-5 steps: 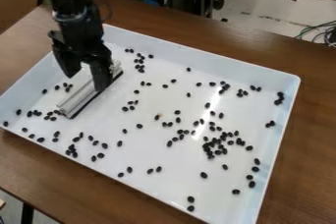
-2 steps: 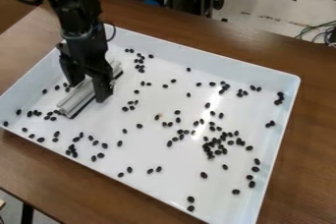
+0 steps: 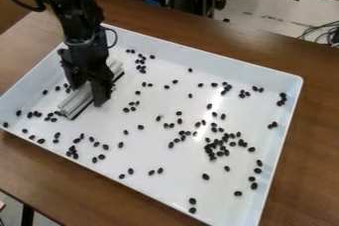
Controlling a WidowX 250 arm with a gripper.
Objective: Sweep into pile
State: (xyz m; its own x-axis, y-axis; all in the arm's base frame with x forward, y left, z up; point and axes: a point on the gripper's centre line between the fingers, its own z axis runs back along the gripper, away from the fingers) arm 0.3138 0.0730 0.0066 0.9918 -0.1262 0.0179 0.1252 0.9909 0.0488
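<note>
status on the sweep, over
Black end effector at long grey metal bar with black edge. Small oval black beans scattered across white plastic tray, unpiled. Some beans beside bar's near end.

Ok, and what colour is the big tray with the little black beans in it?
The tray is white. It shows best in the camera view.

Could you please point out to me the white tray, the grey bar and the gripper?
White tray (image 3: pixel 198 57): camera view, its far wall.
Grey bar (image 3: pixel 74 103): camera view, top side near its lower end.
Gripper (image 3: pixel 88 94): camera view, midway between its fingertips.
</note>
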